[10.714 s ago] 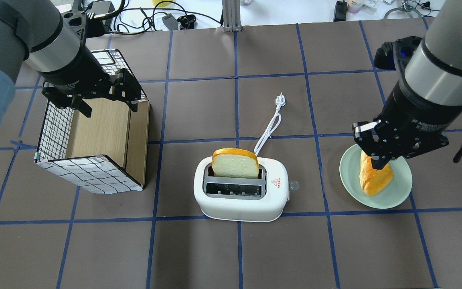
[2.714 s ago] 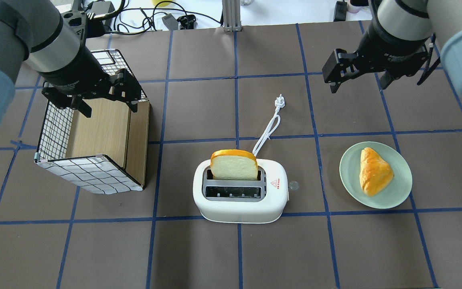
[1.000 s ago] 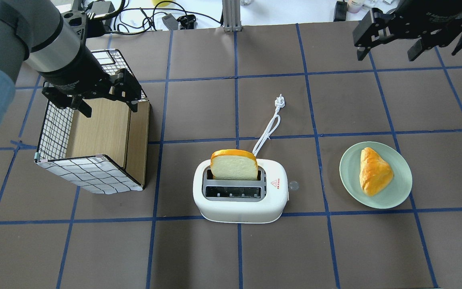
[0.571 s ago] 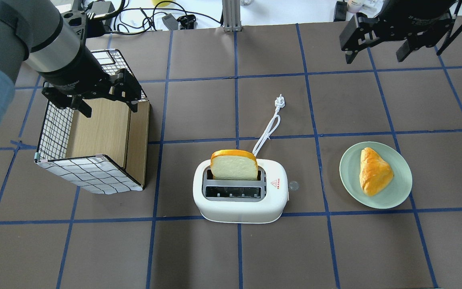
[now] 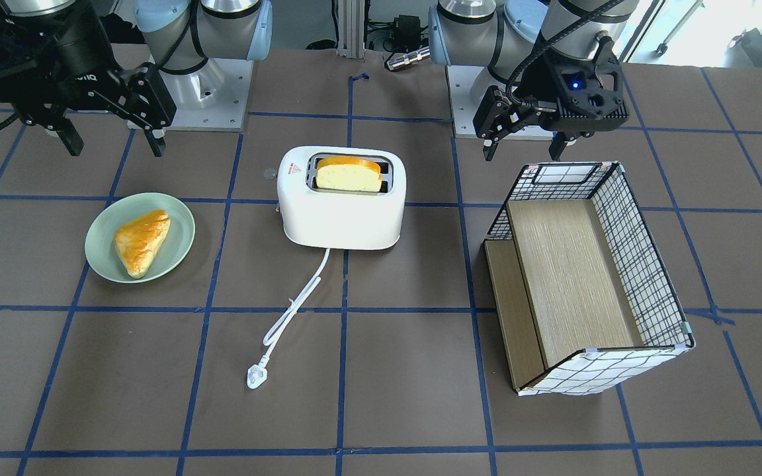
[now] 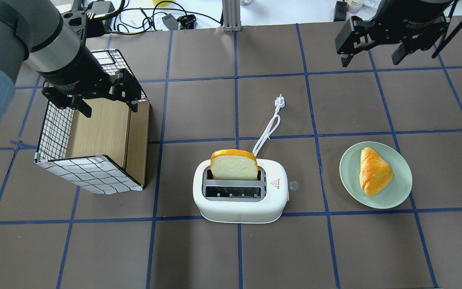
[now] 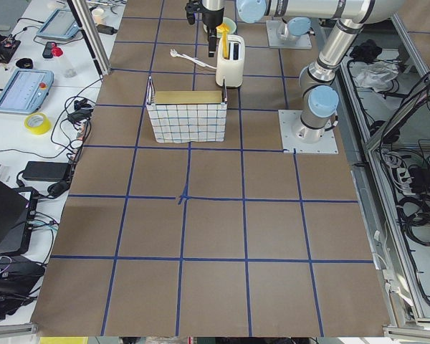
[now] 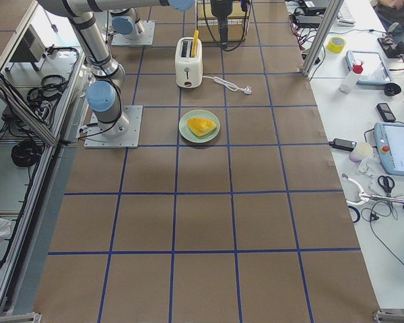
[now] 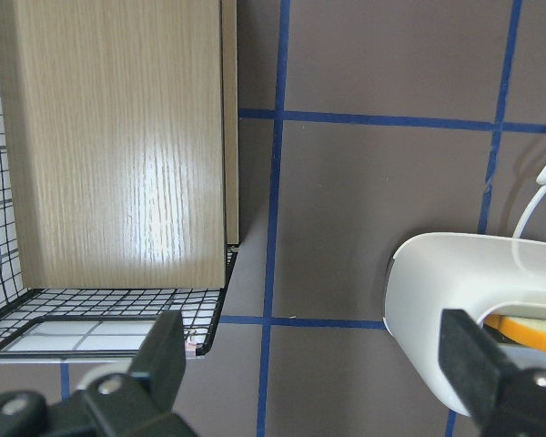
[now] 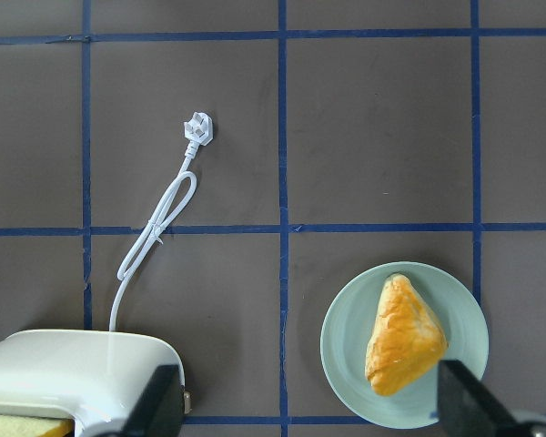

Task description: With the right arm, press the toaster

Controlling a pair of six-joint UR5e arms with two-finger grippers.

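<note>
Overhead exterior: right gripper (image 6: 369,62) is seen open, empty, far right, well apart from the toaster (image 6: 239,208), where bread (image 6: 234,165) is seated.

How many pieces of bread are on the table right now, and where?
2. One slice stands in the toaster's slot farther from the robot. One triangular piece lies on the green plate. None shows in the basket.

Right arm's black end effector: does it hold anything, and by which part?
Nothing is held: the right end effector is open, empty, apart from the white rounded toaster.
</note>
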